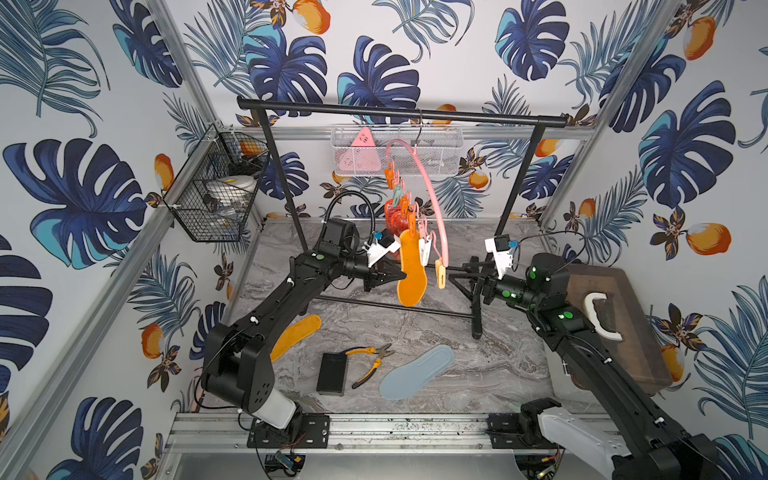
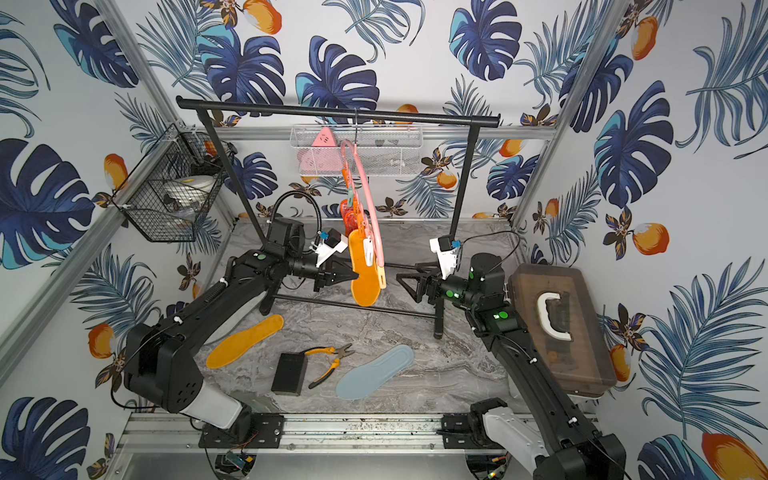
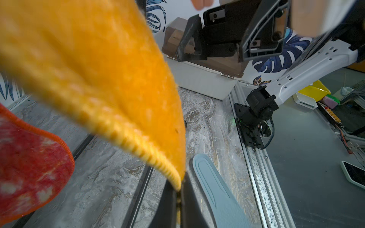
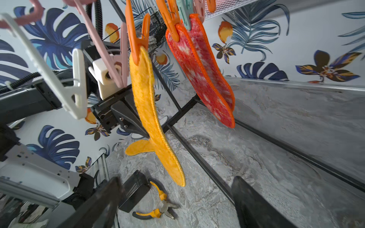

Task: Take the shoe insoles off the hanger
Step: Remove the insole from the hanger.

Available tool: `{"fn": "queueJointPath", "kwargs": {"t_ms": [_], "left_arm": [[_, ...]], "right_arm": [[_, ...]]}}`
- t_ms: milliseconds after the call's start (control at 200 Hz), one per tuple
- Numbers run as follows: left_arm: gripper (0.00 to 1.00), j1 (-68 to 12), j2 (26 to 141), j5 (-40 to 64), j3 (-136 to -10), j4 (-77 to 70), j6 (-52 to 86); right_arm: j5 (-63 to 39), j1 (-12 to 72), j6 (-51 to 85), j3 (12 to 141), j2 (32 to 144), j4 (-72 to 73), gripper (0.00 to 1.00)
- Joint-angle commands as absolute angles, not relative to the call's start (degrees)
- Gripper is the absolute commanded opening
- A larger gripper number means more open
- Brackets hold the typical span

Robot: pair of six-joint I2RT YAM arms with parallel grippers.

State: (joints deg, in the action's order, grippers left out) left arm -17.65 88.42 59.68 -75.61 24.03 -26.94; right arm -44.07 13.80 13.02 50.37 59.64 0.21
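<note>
The pink hanger point(image 1: 432, 195) hangs from the black rack bar with its row of pegs. A yellow-orange insole point(image 1: 411, 274) dangles from an orange peg point(image 4: 138, 45). My left gripper point(image 1: 401, 274) is shut on that insole's side edge, whose stitched rim is pinched between the jaws point(image 3: 178, 189). Behind it two red-orange insoles point(image 4: 203, 73) stay clipped. My right gripper point(image 1: 455, 276) is open just right of the hanger and holds nothing; in its wrist view the hanging insole's tip shows between its fingers point(image 4: 175, 183). Another yellow-orange insole point(image 1: 295, 336) and a light blue one point(image 1: 417, 372) lie on the table.
Yellow-handled pliers point(image 1: 372, 361) and a black block point(image 1: 331, 373) lie at the front centre. The black rack point(image 1: 399, 113) spans the back, its base bars on the table. A brown-lidded box point(image 1: 615, 328) stands on the right; a wire basket point(image 1: 216, 195) hangs on the left.
</note>
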Motion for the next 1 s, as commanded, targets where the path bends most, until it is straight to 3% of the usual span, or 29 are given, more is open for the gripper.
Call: {"fn": "queueJointPath", "kwargs": {"t_ms": [0,305,530,736,991], "left_arm": [[0.0,-17.2,87.1,60.7,-75.3,30.7,-33.3],[0.0,-16.1,84.3,62.9,-76.1,38.1,-38.2],[0.0,-16.0,84.1,64.3,-78.1,42.9,-41.4],[0.0,-15.9,84.4,65.0,-79.5,45.5,-43.2],[0.0,-15.9,85.0,64.6,-80.0,47.9,-45.6]], "right_arm": [[-52.4,12.9,13.4,53.3,62.9,5.3,0.87],[-60.6,12.4,22.3,63.7,75.7,14.5,0.86],[-55.5,19.7,17.5,73.2,80.1,6.8,0.86],[-57.7,20.9,27.5,76.9,85.8,16.0,0.8],[-57.0,24.0,29.6,79.7,89.1,18.4,0.74]]}}
